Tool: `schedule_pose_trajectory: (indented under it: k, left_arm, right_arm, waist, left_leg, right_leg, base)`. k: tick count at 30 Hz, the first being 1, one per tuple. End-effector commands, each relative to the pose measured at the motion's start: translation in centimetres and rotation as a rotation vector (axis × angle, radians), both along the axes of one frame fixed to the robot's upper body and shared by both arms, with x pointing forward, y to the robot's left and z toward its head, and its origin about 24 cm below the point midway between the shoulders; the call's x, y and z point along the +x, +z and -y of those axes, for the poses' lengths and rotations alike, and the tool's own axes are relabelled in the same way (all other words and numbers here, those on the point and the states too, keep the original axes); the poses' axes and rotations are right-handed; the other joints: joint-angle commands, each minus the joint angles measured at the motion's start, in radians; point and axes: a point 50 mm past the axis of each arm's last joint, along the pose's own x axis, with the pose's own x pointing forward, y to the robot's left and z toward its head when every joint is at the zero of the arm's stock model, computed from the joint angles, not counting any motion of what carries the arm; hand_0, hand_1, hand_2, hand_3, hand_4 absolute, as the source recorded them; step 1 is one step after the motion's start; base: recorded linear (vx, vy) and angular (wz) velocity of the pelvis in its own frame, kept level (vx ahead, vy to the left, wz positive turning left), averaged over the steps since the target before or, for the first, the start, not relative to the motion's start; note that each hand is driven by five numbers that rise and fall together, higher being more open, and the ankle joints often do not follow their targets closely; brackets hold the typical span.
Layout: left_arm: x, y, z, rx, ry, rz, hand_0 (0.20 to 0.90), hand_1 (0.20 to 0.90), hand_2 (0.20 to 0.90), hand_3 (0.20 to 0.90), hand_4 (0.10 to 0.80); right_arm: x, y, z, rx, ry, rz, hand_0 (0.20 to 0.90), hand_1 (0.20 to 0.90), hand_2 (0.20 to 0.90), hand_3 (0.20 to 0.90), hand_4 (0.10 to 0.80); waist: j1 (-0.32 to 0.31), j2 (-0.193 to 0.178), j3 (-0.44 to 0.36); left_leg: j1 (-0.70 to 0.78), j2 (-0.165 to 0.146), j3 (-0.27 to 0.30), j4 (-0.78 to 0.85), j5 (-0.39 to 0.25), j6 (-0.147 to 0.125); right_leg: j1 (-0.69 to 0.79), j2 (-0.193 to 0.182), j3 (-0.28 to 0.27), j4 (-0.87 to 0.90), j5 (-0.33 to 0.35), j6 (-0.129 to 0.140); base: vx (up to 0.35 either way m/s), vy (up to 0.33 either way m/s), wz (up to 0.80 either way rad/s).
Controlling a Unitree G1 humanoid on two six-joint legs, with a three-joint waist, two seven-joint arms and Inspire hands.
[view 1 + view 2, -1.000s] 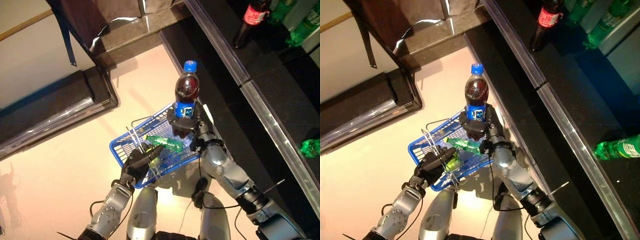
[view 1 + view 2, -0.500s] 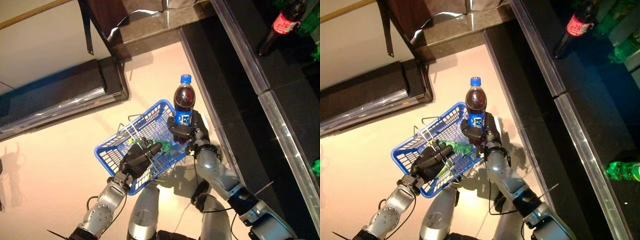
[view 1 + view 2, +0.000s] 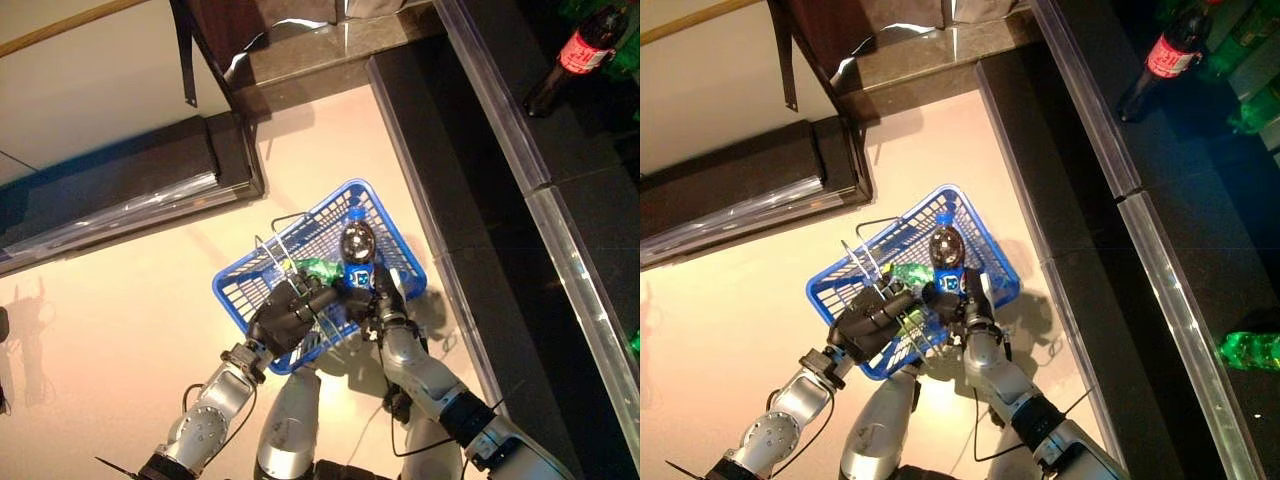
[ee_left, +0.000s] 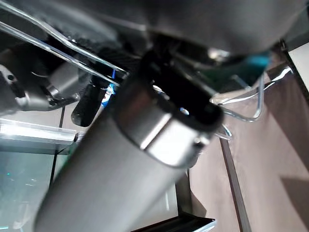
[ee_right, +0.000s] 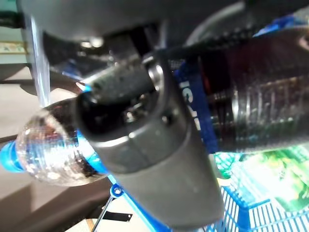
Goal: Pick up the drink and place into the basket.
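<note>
My right hand is shut on a dark cola bottle with a blue cap and blue label. The bottle hangs tilted inside the blue wire basket, well above the basket's floor. The right wrist view shows the same cola bottle gripped against the palm, with blue mesh below it. A green bottle lies in the basket beside it. My left hand is shut on the basket's metal handles at its near edge and holds the basket above the floor.
A dark counter with a metal rail runs along the right. A cola bottle stands on it at the top right and a green bottle lies farther along it. A dark low platform lies at the upper left.
My right hand has lowered the cola bottle from above the basket's rim down into the basket. The camera view has shifted as well.
</note>
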Motion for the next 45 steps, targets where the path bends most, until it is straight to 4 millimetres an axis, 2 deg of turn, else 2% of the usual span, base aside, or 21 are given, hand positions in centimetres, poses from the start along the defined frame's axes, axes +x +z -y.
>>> schedule_pose_trajectory:
  k: [1, 10, 14, 18, 20, 22, 30, 45]
  left_arm:
    - [-2.4, 14.8, 3.5, -0.354, -0.306, 0.842, 0.3, 0.3, 0.3, 0.2, 0.1]
    - [-2.5, 15.0, 3.6, -0.382, -0.335, 0.86, 0.3, 0.3, 0.3, 0.2, 0.1]
    - [-2.8, 15.3, 4.3, -0.395, -0.401, 0.893, 0.3, 0.3, 0.3, 0.2, 0.1]
    - [-3.1, 15.6, 5.1, -0.389, -0.454, 0.914, 0.3, 0.3, 0.3, 0.2, 0.1]
    - [-3.1, 15.6, 5.2, -0.388, -0.461, 0.914, 0.3, 0.3, 0.3, 0.2, 0.1]
    - [-3.3, 16.0, 5.8, -0.387, -0.508, 0.922, 0.3, 0.3, 0.3, 0.2, 0.1]
    - [-3.3, 16.1, 6.3, -0.366, -0.537, 0.913, 0.3, 0.3, 0.3, 0.2, 0.1]
    - [-3.1, 16.2, 6.2, -0.354, -0.547, 0.916, 0.3, 0.3, 0.3, 0.2, 0.1]
  right_arm:
    - [1.6, 8.6, -4.2, 0.202, 0.078, 0.388, 0.3, 0.3, 0.3, 0.2, 0.1]
    - [1.9, 7.0, -4.1, 0.271, 0.02, 0.288, 0.3, 0.3, 0.3, 0.2, 0.1]
    - [2.0, 6.1, -4.9, 0.429, 0.011, 0.191, 0.3, 0.3, 0.3, 0.2, 0.1]
    - [2.1, 5.8, -5.7, 0.516, 0.038, 0.136, 0.3, 0.3, 0.3, 0.2, 0.1]
    - [2.1, 5.7, -5.8, 0.521, 0.046, 0.13, 0.3, 0.3, 0.3, 0.2, 0.1]
    - [2.3, 5.8, -6.7, 0.506, 0.132, 0.116, 0.3, 0.3, 0.3, 0.2, 0.1]
    - [2.3, 5.5, -7.3, 0.485, 0.211, 0.082, 0.3, 0.3, 0.3, 0.2, 0.1]
    - [3.2, 3.0, -6.2, 0.444, 0.201, -0.09, 0.3, 0.3, 0.3, 0.2, 0.1]
  waist:
    - [-0.003, 0.042, -0.057]
    - [0.009, 0.042, -0.055]
    - [0.011, 0.045, -0.049]
    - [0.012, 0.047, -0.047]
    - [0.012, 0.047, -0.047]
    - [0.016, 0.046, -0.047]
    - [0.023, 0.04, -0.05]
    - [0.042, 0.036, -0.047]
  left_leg:
    - [-0.028, -0.084, -0.037, 0.058, 0.026, 0.071]
    - [-0.026, -0.093, -0.05, 0.04, 0.021, 0.076]
    - [-0.025, -0.097, -0.052, 0.028, 0.024, 0.08]
    - [-0.022, -0.096, -0.052, 0.02, 0.027, 0.081]
    - [-0.022, -0.096, -0.052, 0.02, 0.027, 0.081]
    - [-0.024, -0.098, -0.055, 0.017, 0.03, 0.082]
    - [-0.029, -0.104, -0.064, 0.018, 0.031, 0.087]
    - [-0.038, -0.108, -0.074, 0.029, 0.028, 0.089]
  right_leg:
    - [0.115, 0.057, -0.039, -0.079, 0.036, -0.063]
    - [0.118, 0.058, -0.046, -0.097, 0.049, -0.059]
    - [0.116, 0.058, -0.046, -0.106, 0.059, -0.056]
    - [0.117, 0.058, -0.048, -0.111, 0.064, -0.055]
    - [0.117, 0.058, -0.048, -0.111, 0.065, -0.055]
    - [0.117, 0.055, -0.053, -0.117, 0.072, -0.052]
    - [0.114, 0.054, -0.057, -0.121, 0.081, -0.046]
    - [0.113, 0.046, -0.075, -0.112, 0.081, -0.043]
  base:
    - [-0.002, -0.006, 0.03]
    - [-0.004, -0.002, 0.05]
    - [0.0, 0.0, 0.0]
    - [0.0, 0.0, 0.0]
    - [0.0, 0.0, 0.0]
    - [0.0, 0.0, 0.0]
    - [0.008, -0.006, 0.04]
    - [0.009, -0.005, 0.01]
